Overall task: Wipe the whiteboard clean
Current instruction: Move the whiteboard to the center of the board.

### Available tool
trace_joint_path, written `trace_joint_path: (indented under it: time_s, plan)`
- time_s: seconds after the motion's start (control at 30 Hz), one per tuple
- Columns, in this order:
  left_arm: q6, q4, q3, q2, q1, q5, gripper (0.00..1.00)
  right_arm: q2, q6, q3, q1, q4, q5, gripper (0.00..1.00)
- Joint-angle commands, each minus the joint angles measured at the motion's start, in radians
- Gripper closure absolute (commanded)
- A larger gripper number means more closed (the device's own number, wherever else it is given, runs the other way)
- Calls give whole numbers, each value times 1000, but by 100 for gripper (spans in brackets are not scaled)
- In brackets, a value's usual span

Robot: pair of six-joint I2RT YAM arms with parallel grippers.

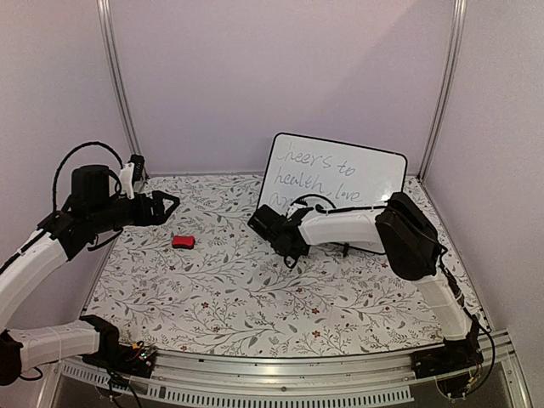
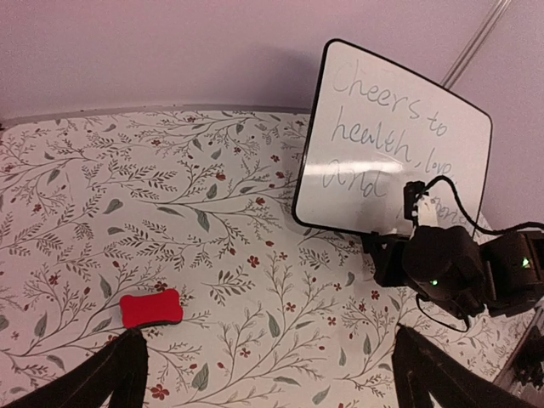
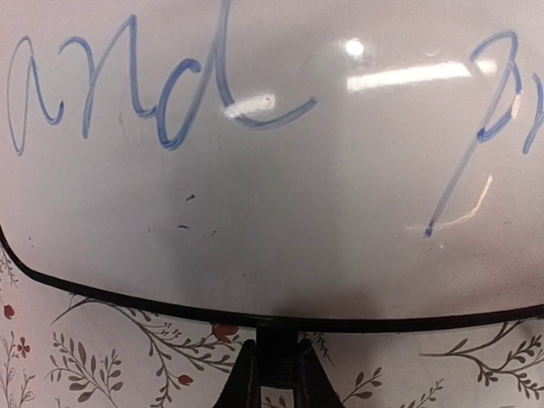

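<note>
At the far left my left tool (image 1: 167, 206) hangs above the surface (image 1: 255, 314) with its two dark fingers (image 2: 119, 374) spread wide, closed on no object. Just right of it, and a little nearer my bases, a small red eraser (image 1: 183, 241) lies flat on the floral pattern, apart from both tools. In the left wrist view it sits just ahead of one fingertip. Towards the middle, my right arm (image 1: 340, 228) reaches in from the right side, bent sharply at the elbow. Here my right tool (image 3: 274, 384) sits low at the bottom edge of the whiteboard (image 1: 340, 170). Its fingers are drawn narrow and pinch a small black foot (image 3: 274, 353) that comes down from the board's thin black rim. The whiteboard stands on its lower edge at the back of the surface, right of centre and close to the rear wall (image 1: 280, 76), with its written face turned towards my bases. I cannot tell whether it leans on that wall. Thin cursive handwriting (image 2: 387, 106) covers its face: "cheers to" on top, "health, love" under it, and a third line starting with "and". My right arm hides part of that third line in the top view. The right wrist view shows the strokes as blue, with "and" at the left above the rim and part of another word at the right.
</note>
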Motion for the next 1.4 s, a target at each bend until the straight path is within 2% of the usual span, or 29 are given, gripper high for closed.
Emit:
trace_joint_path:
  time_s: [0.0, 0.4, 0.73, 0.9, 1.07, 1.23, 1.37]
  plan:
    - [5, 8, 6, -16, -9, -7, 0, 53, -35, 58, 53, 45, -73, 91]
    - [4, 8, 5, -13, -9, -10, 0, 66, -60, 94, 70, 67, -100, 84]
    - [2, 8, 5, -13, -9, -13, 0, 59, -68, 91, 70, 54, -97, 67]
    - [3, 7, 5, -13, -9, -17, 0, 46, -66, 80, 76, 48, -110, 56]
    - [4, 6, 4, -12, -9, -17, 0, 2, -71, 23, 102, 54, -113, 36]
    - [2, 7, 3, -10, -9, -19, 0, -80, -80, -91, 137, 72, -105, 23]
    - [4, 7, 2, -5, -10, -13, 0, -209, -109, -209, 173, 114, -59, 14]
